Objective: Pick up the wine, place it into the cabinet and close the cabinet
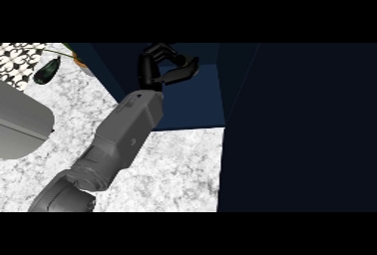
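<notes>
Showing a grey forearm [125,134] stretched from the lower left edge into the open dark blue cabinet [199,99]. Black left hand [163,67] just inside the cabinet, near its left wall. Fingers [156,51] curled toward the thumb [185,68], narrow gap between, nothing visible in the grasp. Wine not made out; cannot tell whether hidden in the cabinet's dark interior. In front of the cabinet, white marbled counter [177,169]. Left of the cabinet, a dark green leaf [46,71].
</notes>
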You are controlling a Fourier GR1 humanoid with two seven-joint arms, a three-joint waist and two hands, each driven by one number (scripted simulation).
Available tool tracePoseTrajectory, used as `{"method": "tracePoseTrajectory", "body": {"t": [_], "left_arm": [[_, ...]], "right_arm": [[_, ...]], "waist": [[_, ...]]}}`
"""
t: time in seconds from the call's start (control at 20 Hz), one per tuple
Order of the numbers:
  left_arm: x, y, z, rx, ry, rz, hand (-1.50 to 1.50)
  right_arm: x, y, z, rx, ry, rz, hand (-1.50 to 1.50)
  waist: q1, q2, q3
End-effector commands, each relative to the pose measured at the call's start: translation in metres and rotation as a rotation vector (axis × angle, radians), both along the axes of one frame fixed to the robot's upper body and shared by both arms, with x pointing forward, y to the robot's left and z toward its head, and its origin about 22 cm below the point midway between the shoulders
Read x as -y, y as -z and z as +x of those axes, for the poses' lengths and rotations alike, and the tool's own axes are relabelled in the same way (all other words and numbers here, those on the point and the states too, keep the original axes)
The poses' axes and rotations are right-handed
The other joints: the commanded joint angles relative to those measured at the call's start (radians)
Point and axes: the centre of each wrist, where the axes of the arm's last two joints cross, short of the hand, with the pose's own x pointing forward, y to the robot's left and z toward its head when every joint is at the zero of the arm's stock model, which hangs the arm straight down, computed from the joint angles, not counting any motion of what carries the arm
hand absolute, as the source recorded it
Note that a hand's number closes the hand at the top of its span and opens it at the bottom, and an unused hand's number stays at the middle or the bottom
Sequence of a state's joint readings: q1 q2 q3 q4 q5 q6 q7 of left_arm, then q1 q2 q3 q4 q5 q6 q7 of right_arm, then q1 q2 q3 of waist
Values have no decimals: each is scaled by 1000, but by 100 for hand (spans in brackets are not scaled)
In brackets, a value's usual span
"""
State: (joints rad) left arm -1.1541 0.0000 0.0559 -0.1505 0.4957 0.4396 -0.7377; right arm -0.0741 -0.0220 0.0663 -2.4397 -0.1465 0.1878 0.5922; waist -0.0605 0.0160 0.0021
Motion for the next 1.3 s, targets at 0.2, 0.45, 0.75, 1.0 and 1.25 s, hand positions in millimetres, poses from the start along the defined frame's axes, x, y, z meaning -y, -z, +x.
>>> {"method": "tracePoseTrajectory", "body": {"t": [0.2,0.45,0.75,1.0,1.25], "left_arm": [[-25,20,-5,-27,-60,84,-150],[-13,26,-10,-50,-80,144,-150],[-22,44,-19,-54,-98,158,-150],[-27,45,-19,-9,-121,122,-150],[-60,31,-7,3,-53,103,-150]], "right_arm": [[-1,-2,-6,17,-15,29,-150],[3,-3,-17,15,-34,24,-150],[-2,-3,-8,12,-47,27,-150],[-4,-4,-15,29,-56,39,-150],[2,-4,-8,34,-56,12,-150]], "waist": [[0,7,-3],[-16,9,-2],[-10,12,-4],[-22,15,-4],[-15,15,-3]]}}
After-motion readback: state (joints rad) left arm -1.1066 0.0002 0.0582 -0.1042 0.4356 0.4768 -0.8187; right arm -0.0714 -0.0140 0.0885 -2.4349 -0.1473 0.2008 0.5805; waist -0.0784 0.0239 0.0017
